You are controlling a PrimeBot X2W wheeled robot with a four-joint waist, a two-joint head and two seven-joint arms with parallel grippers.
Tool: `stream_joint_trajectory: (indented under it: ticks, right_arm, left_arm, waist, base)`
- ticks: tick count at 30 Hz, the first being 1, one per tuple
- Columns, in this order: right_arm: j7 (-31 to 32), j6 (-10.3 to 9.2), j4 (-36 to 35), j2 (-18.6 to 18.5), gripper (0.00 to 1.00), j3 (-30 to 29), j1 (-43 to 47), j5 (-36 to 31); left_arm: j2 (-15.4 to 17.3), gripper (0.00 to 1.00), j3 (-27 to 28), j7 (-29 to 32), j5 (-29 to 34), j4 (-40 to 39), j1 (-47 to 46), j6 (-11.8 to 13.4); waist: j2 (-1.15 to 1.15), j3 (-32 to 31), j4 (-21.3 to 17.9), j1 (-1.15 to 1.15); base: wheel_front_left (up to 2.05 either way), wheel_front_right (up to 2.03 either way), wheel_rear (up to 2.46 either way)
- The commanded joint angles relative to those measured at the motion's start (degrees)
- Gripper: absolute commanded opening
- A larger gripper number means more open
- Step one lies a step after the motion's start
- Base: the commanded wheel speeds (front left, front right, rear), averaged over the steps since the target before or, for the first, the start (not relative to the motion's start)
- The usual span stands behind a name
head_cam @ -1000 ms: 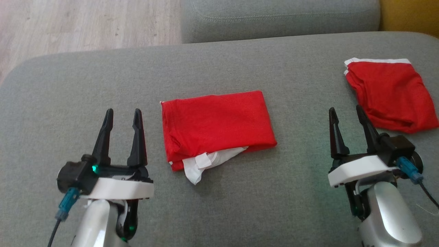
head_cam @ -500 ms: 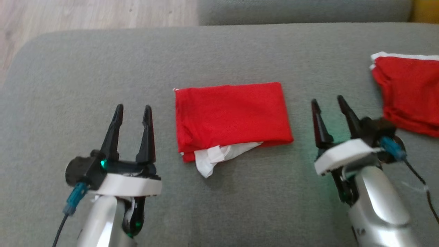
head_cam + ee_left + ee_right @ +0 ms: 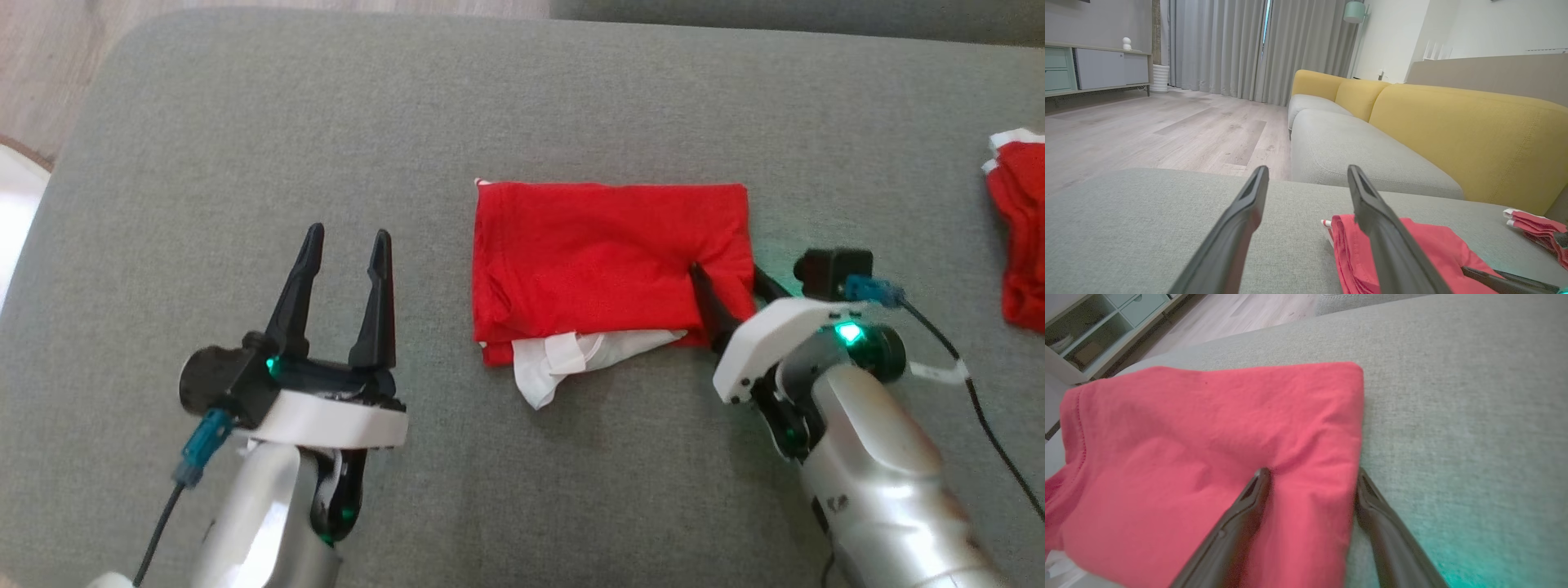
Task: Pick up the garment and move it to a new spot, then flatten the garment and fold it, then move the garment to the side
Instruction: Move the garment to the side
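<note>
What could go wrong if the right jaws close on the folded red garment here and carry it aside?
1. The right gripper straddles only the right edge of the folded garment, jaws open; closing may catch just the top layers, and the fold could fall open on lifting.
2. The white layer pokes out at the near edge and may drag loose.
3. Another red garment lies further right; a sideways move there might land on it.
</note>
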Motion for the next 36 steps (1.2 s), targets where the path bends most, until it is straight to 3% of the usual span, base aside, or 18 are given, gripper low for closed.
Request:
stream_joint_trajectory:
  ticks: [1,2,3,4,10,19,28,36]
  right_arm:
    - [-0.08,0.37,0.39,0.65,1.0,2.31,-1.42,-0.27]
    - [-0.37,0.37,1.18,0.65,0.73,2.92,-1.79,-0.29]
    - [-0.89,0.37,1.77,0.65,0.19,3.62,-2.18,-0.4]
    - [-1.64,0.37,2.23,0.65,0.0,4.29,-2.53,-0.59]
    - [-7.09,0.37,3.95,0.65,0.0,5.87,-4.69,-3.53]
    - [-13.87,0.37,4.08,-0.9,0.0,5.06,-8.05,-15.03]
    - [-11.53,0.37,-2.26,-11.69,0.0,4.88,-11.13,-18.01]
    - [-7.38,0.37,-4.85,-21.93,0.0,2.22,-14.85,-15.82]
  left_arm:
    - [0.26,1.0,1.42,-0.29,-0.35,-1.63,-3.07,0.09]
    - [0.26,1.0,1.34,-0.29,-0.27,-1.58,-3.15,0.09]
    - [0.26,1.0,1.27,-0.29,-0.2,-1.51,-3.21,0.09]
    - [0.26,1.0,1.28,-0.29,-0.13,-1.47,-3.22,0.09]
    - [0.25,1.0,1.03,-0.29,0.21,-1.35,-2.81,0.09]
    - [0.24,1.0,0.18,-0.29,0.66,-2.66,-1.65,0.09]
    - [0.24,1.0,-2.01,-0.29,-0.19,-5.27,-3.42,0.09]
    - [0.24,1.0,-3.0,-0.29,0.3,-5.79,-6.14,0.09]
  waist:
    - [0.0,0.25,0.28,0.0]
    - [0.0,0.32,0.35,0.0]
    - [0.0,0.34,0.37,0.0]
    - [0.0,0.32,0.3,0.0]
    - [0.0,-0.53,-1.47,0.0]
    - [0.0,-3.19,-8.39,0.0]
    - [0.0,-1.14,-15.46,0.0]
    - [0.0,2.82,-17.62,0.0]
  base:
    - [0.0,0.0,0.0]
    - [0.0,0.0,0.0]
    - [0.0,0.0,0.0]
    - [0.0,0.0,0.0]
    - [0.0,0.0,0.0]
    - [0.0,0.0,0.0]
    - [0.0,0.0,0.0]
    - [0.0,0.0,0.0]
